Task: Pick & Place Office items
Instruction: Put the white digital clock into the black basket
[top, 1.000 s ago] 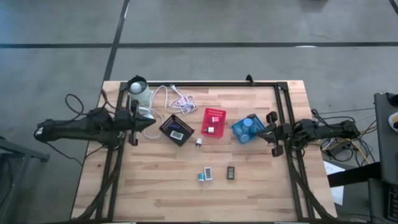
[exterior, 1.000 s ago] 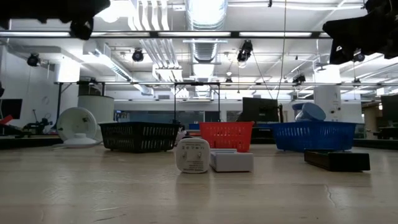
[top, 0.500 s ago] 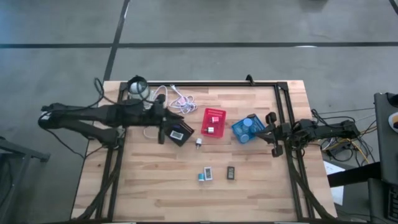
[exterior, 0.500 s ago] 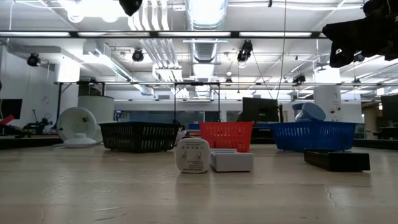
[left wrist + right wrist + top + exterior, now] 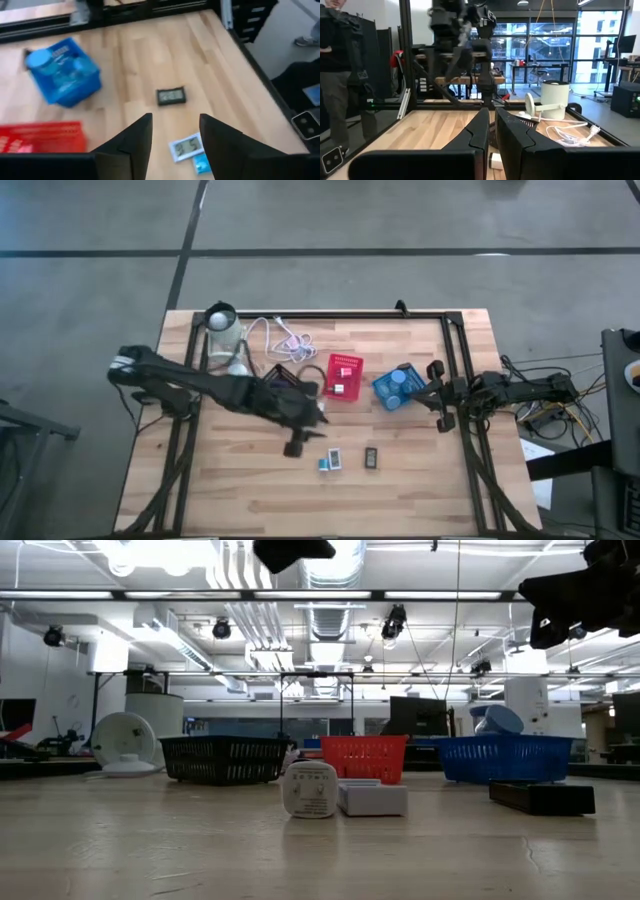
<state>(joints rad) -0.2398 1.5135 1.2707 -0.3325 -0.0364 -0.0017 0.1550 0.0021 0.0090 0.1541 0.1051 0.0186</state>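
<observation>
My left gripper [image 5: 316, 418] hangs open above the middle of the table, just right of the black bin [image 5: 281, 379], slanting down and touching nothing. Ahead of its fingers [image 5: 175, 120] lie a small white display [image 5: 186, 147] with a teal piece [image 5: 201, 162] beside it, and a black display [image 5: 171, 96]. All three rest flat on the wood [image 5: 334, 461] [image 5: 371, 457]. The blue bin [image 5: 397, 387] holds pale-blue round pieces; the red bin [image 5: 344, 376] holds small pink and white blocks. My right gripper [image 5: 436, 392] waits shut at the table's right side.
A white lamp [image 5: 225, 330] with its loose cable [image 5: 285, 338] stands at the far left. A black frame [image 5: 455, 360] runs along the table's far and side edges. Bare wood [image 5: 260, 490] lies toward the near edge. A person [image 5: 337, 75] stands at the table's near side.
My left arm has swung out from its place at the table's left edge, across the black bin toward the table's middle and near side. Its gripper has tipped from level to slanting downward. The objects and the right arm have kept still.
</observation>
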